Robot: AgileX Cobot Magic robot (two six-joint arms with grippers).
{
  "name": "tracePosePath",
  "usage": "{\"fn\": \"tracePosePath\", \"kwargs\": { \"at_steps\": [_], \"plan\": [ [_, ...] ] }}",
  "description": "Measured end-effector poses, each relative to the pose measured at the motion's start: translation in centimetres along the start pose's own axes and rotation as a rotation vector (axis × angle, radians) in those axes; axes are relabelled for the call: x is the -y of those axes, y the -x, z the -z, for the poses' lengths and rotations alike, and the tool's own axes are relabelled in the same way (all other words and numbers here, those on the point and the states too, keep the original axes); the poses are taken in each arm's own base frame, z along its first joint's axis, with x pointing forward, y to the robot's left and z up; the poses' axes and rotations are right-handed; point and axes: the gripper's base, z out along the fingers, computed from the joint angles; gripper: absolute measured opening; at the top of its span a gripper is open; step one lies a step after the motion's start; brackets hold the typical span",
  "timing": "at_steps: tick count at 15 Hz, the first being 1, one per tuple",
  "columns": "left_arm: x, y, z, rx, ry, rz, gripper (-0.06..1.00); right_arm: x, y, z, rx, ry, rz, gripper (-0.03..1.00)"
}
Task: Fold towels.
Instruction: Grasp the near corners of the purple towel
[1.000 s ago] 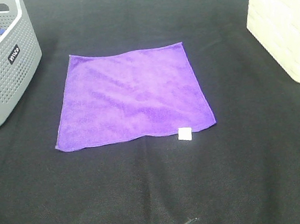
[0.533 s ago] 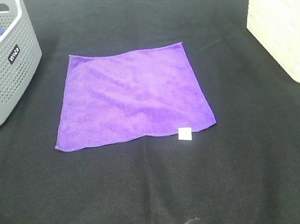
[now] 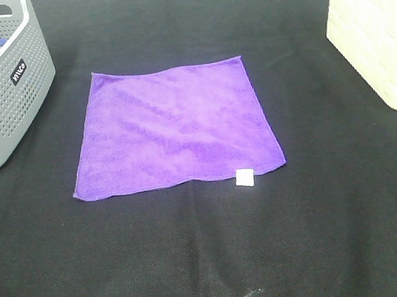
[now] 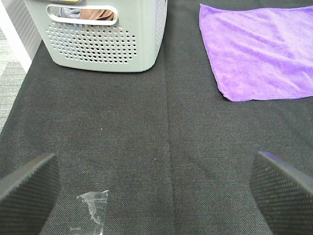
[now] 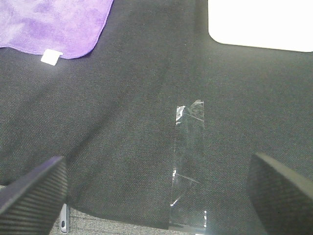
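Towel (image 3: pixel 172 126) lies flat and unfolded in the middle of the table (image 3: pixel 197 251), one layer with mild wrinkles. Its white tag (image 3: pixel 245 177) sticks out at the near edge, close to the near right corner.

Left hand (image 4: pixel 156 191) has its fingers spread wide and holds nothing. It hangs over bare table, near and left of the towel, well apart from it. Right hand (image 5: pixel 156 196) is also spread wide and holding nothing, near and right of the towel.

No fold made yet, so the likely step is reaching in for the first one. To do it well, send each hand to its own near corner and pinch low so the fingers catch the single layer. Lift both corners together, carry them to the far edge and line up the corners before letting go. Uneven lift would likely skew the fold. The cloth looks soft and limp, so expect sag between the hands.

Around:
- Grey basket (image 3: pixel 2 101) at far left, with brown cloth inside, just beside the towel's far left corner.
- Cream bin (image 3: pixel 378 37) at far right, well apart.
- Clear tape strips (image 5: pixel 190 161) stuck flat on the near table.

Nothing blocks the near corners. The basket may crowd the left arm at the far edge.
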Motion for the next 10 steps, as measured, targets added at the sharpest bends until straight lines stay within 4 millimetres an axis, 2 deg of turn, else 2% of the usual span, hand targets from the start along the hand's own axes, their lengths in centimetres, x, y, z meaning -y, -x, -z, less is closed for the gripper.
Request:
{"fn": "tracePosePath", "kwargs": {
  "at_steps": [10],
  "plan": [
    [0.0,0.0,0.0,0.0,0.0,0.0,0.99,0.0,0.0,0.0,0.0,0.0,0.0,0.96]
  ]
}}
